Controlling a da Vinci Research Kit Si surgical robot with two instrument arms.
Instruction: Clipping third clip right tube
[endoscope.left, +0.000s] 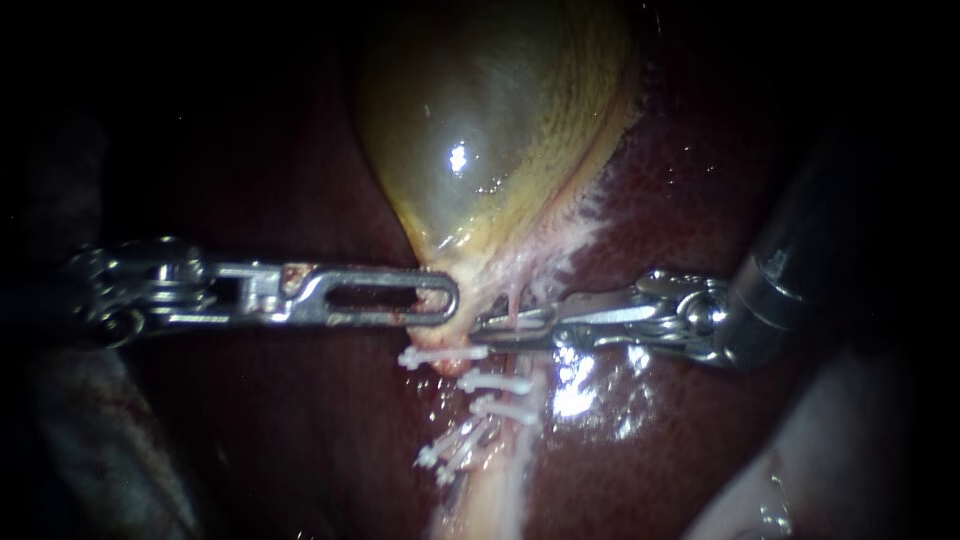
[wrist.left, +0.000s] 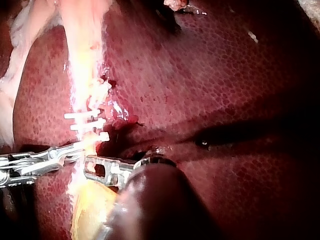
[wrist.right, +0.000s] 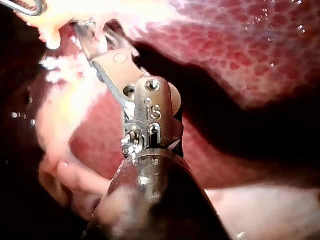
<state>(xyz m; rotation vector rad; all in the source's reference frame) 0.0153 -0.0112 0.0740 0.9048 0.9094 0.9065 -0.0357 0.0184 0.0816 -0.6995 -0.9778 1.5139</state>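
Gallbladder (endoscope.left: 490, 130) edge gripped by left tool (endoscope.left: 445, 300); bare liver (endoscope.left: 700, 420) flanks clipped tube (endoscope.left: 492, 495).

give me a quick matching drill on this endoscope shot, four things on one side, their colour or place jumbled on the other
1 gallbladder
2 liver
3 clips
4 left instrument

a dark red, glistening
b white, across the tube
c metal, tip at the gallbladder's narrow end
d yellow-green, glossy

Pairs: 1-d, 2-a, 3-b, 4-c
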